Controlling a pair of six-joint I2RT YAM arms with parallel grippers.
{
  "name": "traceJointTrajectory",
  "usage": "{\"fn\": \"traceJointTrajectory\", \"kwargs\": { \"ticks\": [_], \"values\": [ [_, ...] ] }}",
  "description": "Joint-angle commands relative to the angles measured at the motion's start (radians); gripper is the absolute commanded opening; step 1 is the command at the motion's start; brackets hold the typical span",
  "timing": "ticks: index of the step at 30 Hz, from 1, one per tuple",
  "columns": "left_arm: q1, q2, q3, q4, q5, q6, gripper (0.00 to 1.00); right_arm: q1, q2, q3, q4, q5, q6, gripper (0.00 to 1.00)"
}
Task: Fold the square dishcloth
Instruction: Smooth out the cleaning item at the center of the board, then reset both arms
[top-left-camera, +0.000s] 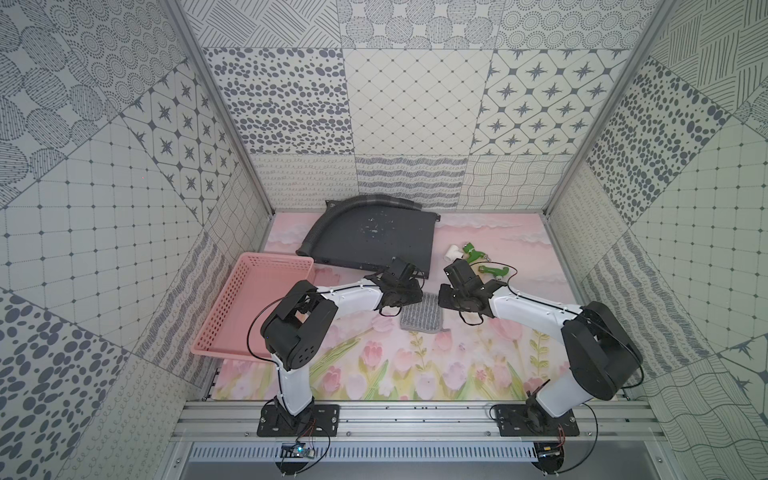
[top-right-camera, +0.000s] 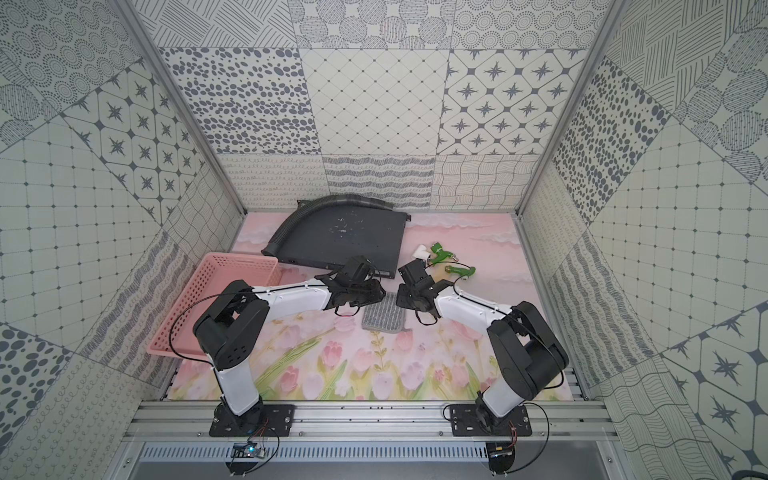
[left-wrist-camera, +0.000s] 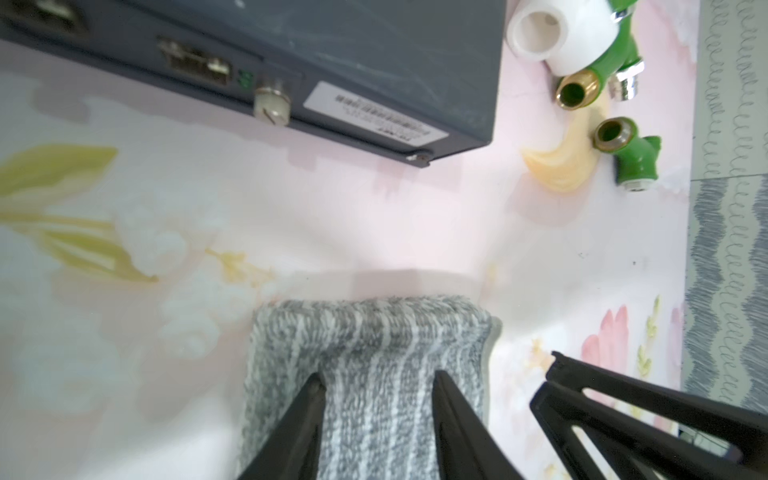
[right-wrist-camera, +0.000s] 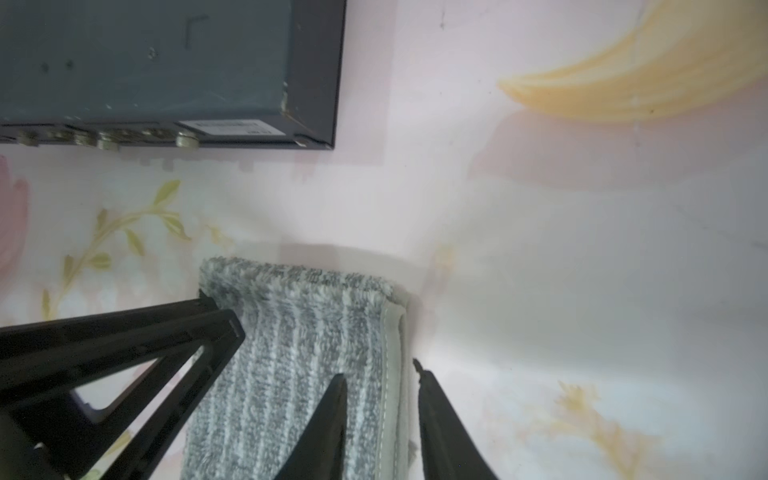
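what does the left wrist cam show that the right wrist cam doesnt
Only the left wrist view: the green pipe fittings, a white fitting and the patterned wall. Only the right wrist view: the right end effector close up, jaws apart, straddling the hemmed side edge of the square dishcloth. Both: the dishcloth lying on the floral mat, and a corner of the dark metal box with its label.
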Motion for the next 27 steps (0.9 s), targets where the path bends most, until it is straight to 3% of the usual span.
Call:
{"fn": "traceJointTrajectory", "kwargs": {
  "ticks": [1,11,15,18,22,27],
  "values": [
    [0.004,-0.089,-0.035,-0.024,-0.011,0.007,0.48,-0.003,-0.05,-0.006,-0.034,0.042,-0.028,0.35],
    [0.005,-0.32,-0.208,0.007,-0.145,-0.039,0.65,-0.034,-0.183,-0.023,-0.075,0.111,-0.114,0.65],
    [0.005,-0.423,-0.274,-0.006,-0.231,-0.016,0.75,-0.06,-0.267,-0.049,-0.083,0.156,-0.141,0.96],
    [0.006,-0.49,-0.316,-0.024,-0.291,0.009,0.82,-0.081,-0.33,-0.068,-0.093,0.188,-0.159,0.97],
    [0.005,-0.57,-0.364,-0.047,-0.362,0.036,0.98,-0.118,-0.394,-0.088,-0.111,0.235,-0.172,0.97],
    [0.005,-0.656,-0.421,-0.055,-0.444,0.081,0.99,-0.165,-0.452,-0.12,-0.118,0.312,-0.188,0.97]
  ]
}}
